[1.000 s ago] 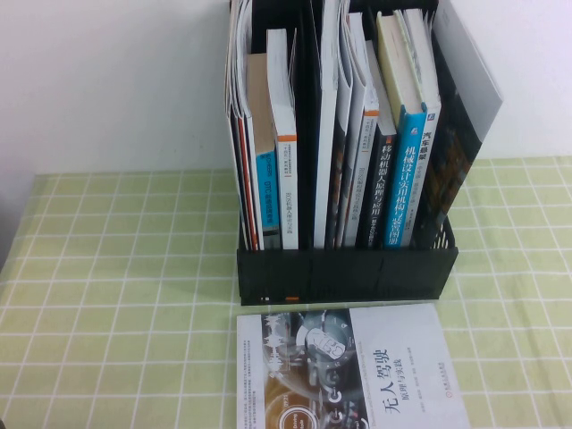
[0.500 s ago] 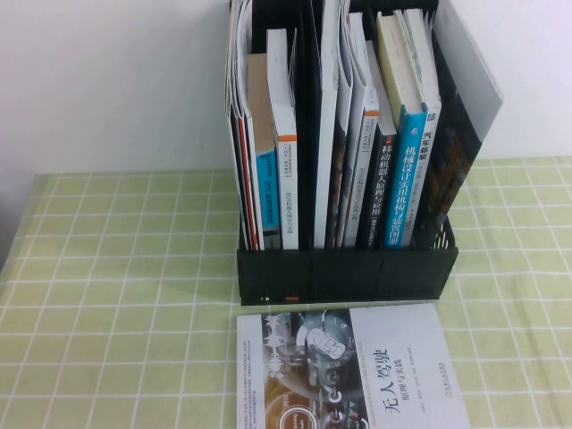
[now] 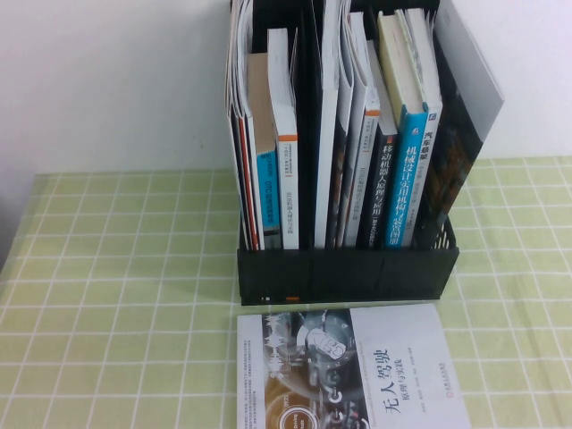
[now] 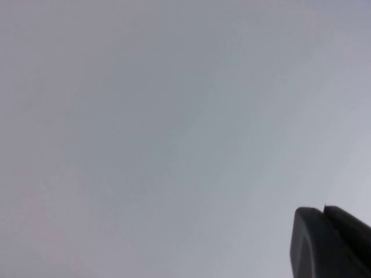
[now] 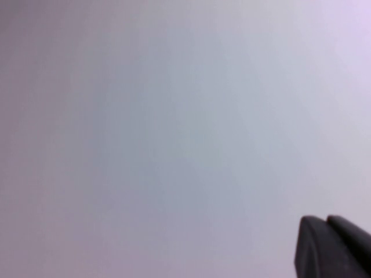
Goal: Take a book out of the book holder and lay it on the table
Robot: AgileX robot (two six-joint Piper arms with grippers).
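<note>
A black book holder (image 3: 347,273) stands at the middle back of the table, packed with several upright books, among them a blue-spined one (image 3: 402,192) and a white one (image 3: 284,143). One book with a grey and white cover (image 3: 357,371) lies flat on the table just in front of the holder. Neither arm shows in the high view. My left gripper (image 4: 323,209) shows only its dark fingertips, pressed together and empty, against a blank grey surface. My right gripper (image 5: 326,219) looks the same, fingertips together and empty.
The table has a green and white checked cloth (image 3: 116,295). A white wall (image 3: 107,80) rises behind the holder. The flat book reaches the table's near edge.
</note>
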